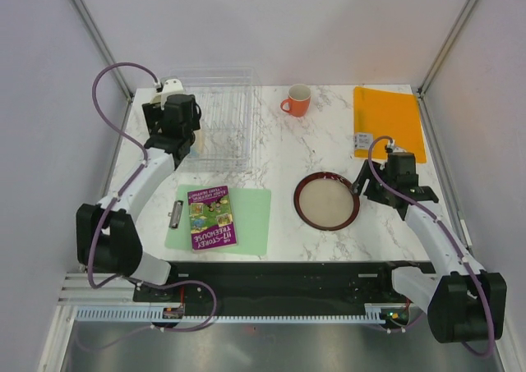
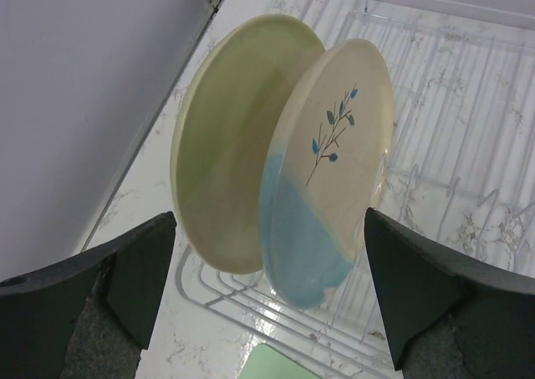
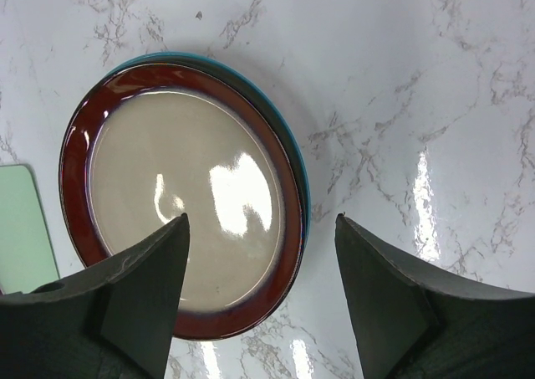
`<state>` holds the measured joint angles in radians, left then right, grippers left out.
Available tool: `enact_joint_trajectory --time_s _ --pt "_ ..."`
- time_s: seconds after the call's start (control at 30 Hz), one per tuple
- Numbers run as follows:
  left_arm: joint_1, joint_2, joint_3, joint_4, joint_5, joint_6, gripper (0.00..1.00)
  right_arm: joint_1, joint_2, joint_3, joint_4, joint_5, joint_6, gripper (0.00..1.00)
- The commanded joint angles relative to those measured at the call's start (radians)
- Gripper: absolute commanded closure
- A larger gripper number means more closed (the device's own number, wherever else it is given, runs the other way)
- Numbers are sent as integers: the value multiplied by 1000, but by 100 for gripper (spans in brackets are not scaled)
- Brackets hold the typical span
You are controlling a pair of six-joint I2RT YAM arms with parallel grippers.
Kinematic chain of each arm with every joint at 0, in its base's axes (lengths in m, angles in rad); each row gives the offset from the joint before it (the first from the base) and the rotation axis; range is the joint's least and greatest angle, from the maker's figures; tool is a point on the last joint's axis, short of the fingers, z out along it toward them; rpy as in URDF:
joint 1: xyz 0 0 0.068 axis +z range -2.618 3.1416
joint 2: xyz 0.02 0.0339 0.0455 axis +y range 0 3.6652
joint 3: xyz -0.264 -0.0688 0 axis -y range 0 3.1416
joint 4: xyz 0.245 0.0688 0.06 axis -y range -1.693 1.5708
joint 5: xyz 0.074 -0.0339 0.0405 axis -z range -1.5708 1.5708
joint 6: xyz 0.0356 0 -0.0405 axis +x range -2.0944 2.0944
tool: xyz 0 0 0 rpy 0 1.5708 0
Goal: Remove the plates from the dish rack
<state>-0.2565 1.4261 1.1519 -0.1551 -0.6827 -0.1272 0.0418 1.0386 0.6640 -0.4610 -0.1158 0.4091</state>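
While it gapes empty, left gripper (image 2: 269,214): facing green plate (image 2: 226,145) and blue plate (image 2: 334,170), upright in rack (image 2: 451,86).
Right gripper (image 3: 261,220): spread wide, empty, above red-rimmed plate (image 3: 167,178) on teal-edged plate (image 3: 290,136).

Left arm (image 1: 140,183) stretched far forward, left fingers (image 2: 134,270) spread wide. Right arm (image 1: 431,224) half-bent, right fingers (image 3: 142,287) spread wide.
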Motion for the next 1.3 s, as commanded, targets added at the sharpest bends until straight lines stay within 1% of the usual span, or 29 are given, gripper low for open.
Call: enact_joint_trajectory --time_s 0.0,0.23,0.33,0.37,0.43,0.47,0.53,0.57,0.63,0.67,0.7,0.87,1.13,1.27 --pt "23 82 86 68 -17 46 0 -2 17 16 44 -8 -15 23" --pt "65 206 129 74 6 6 1 -2 49 23 58 -18 -16 23" --pt "85 249 144 75 48 5 4 -2 61 25 64 -19 -18 23" --pt "88 257 147 75 57 5 14 -3 64 26 65 -19 -16 24" --pt "89 264 146 75 74 -5 22 -3 69 26 67 -19 -16 24" --pt "91 266 146 74 81 -6 35 -2 70 26 67 -21 -16 25" --pt "91 263 144 72 89 -14 51 -2 72 26 70 -22 -16 26" --pt "91 260 143 74 91 -17 64 0 71 25 67 -22 -16 27" --pt "91 251 141 71 101 -20 78 -2 72 25 68 -24 -16 27" --pt "91 247 141 69 106 -22 93 -2 71 25 70 -24 -16 27" --pt "91 240 144 62 104 -28 98 -3 71 25 70 -24 -16 27" --pt "91 165 140 49 98 -37 98 -2 69 23 68 -25 -16 28" --pt "80 33 189 19 100 20 98 -2 67 23 67 -22 -16 27" --pt "68 -52 230 -26 149 28 98 -3 57 22 67 -28 -20 27"
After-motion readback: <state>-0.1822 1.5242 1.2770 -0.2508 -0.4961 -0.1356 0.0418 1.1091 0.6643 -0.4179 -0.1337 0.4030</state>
